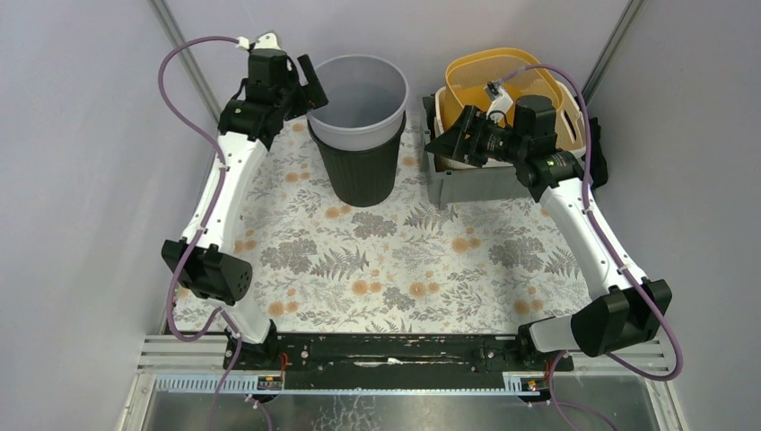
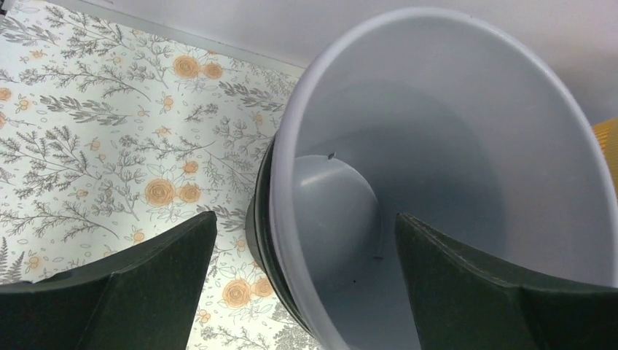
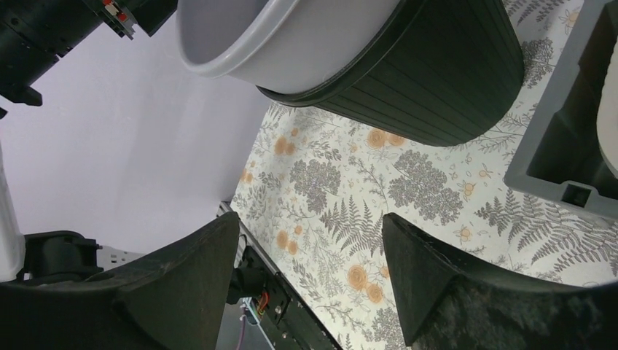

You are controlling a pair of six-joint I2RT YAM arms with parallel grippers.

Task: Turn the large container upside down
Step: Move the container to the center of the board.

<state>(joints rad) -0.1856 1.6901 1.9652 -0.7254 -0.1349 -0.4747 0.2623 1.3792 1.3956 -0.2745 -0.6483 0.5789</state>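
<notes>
Black fingers of the left gripper (image 2: 304, 219) stand spread at the back left of the floral table (image 1: 404, 260), straddling the near wall of the pale bucket (image 1: 359, 103). One finger is outside the rim and the other hangs inside the mouth. From the wrist view we cannot quite tell whether either pad touches the plastic yet; nothing is pinched.

We take the pale bucket for the large container. It stands upright and mouth-up, nested into a dark ribbed bin (image 1: 363, 171) with only its upper band showing above it. It looks like thin, smooth, empty plastic. We expect it to be light, a little springy at the wall and slippery under the pads. The rolled rim is the stiffest place to grip, and closing across it should give a hold that survives a rotation. How tightly it sits in the bin is unclear, so the bin may lift with it.

Further right, the right gripper (image 1: 446, 144) hovers with its jaws apart and empty, pointing toward the bin. Behind it sits a grey crate (image 1: 467, 184) holding a yellow basket (image 1: 485, 76).
</notes>
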